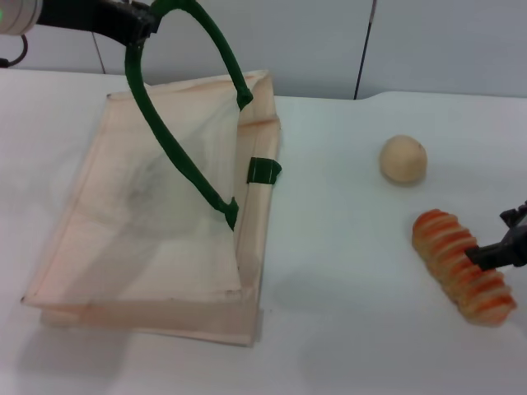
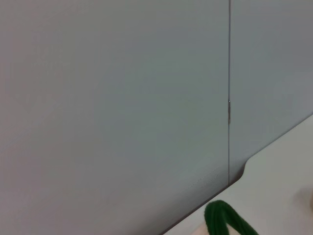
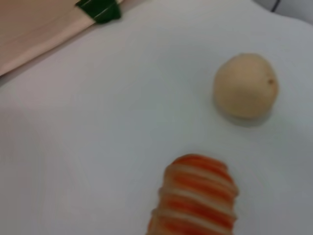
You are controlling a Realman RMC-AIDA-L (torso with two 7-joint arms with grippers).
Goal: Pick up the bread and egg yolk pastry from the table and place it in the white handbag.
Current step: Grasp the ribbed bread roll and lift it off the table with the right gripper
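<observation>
Up at the far left, our left gripper (image 1: pixel 142 25) has its jaws clamped on one dark green handle (image 1: pixel 177 160) of the white handbag (image 1: pixel 156 222), lifting that loop so the bag's mouth stands open while the bag itself lies on the white bench (image 1: pixel 329 329). Further right, well apart from the bag, the egg yolk pastry (image 1: pixel 403 159) sits on the bench. Nearer us and just right of it lies the bread (image 1: pixel 461 265), still on the bench. Our right gripper (image 1: pixel 502 247) is at the bread's right side, touching it; its jaws are apart.
</observation>
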